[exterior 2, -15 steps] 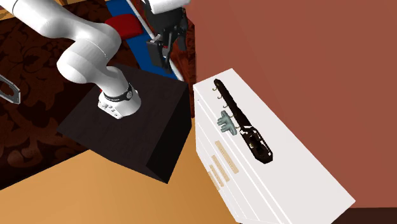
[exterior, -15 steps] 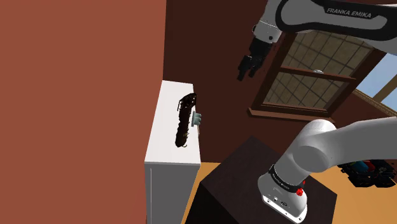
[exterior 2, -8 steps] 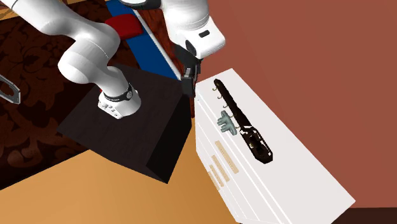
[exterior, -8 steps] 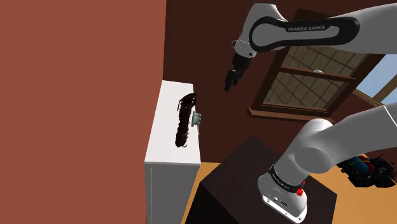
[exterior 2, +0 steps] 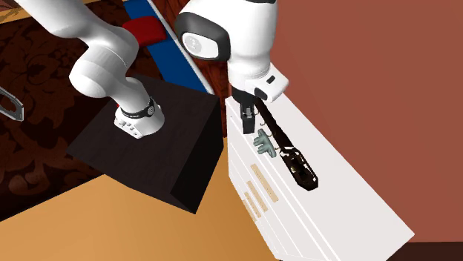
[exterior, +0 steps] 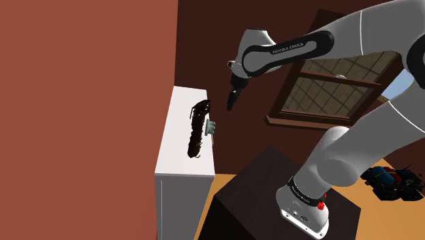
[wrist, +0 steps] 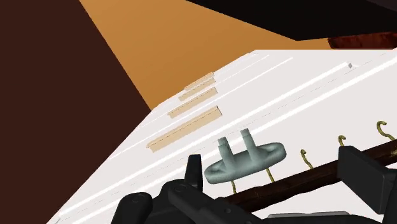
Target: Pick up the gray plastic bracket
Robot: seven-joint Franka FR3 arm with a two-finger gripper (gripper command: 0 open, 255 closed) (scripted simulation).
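Gripper (exterior 2: 247, 124) lowered — nearer bracket (exterior 2: 263, 142), fingers apart

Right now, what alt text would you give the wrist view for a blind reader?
A gray bracket lies at the edge of a white cabinet top, framed by the open gripper, which does not touch it. A dark hook rack lies beside the bracket. Orange floor shows beyond.

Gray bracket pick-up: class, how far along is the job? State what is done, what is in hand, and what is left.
Done: the gripper is lined up near the gray bracket on the white cabinet. In hand: nothing; its fingers stand apart and the bracket is untouched. Left: descend, close on it, lift.
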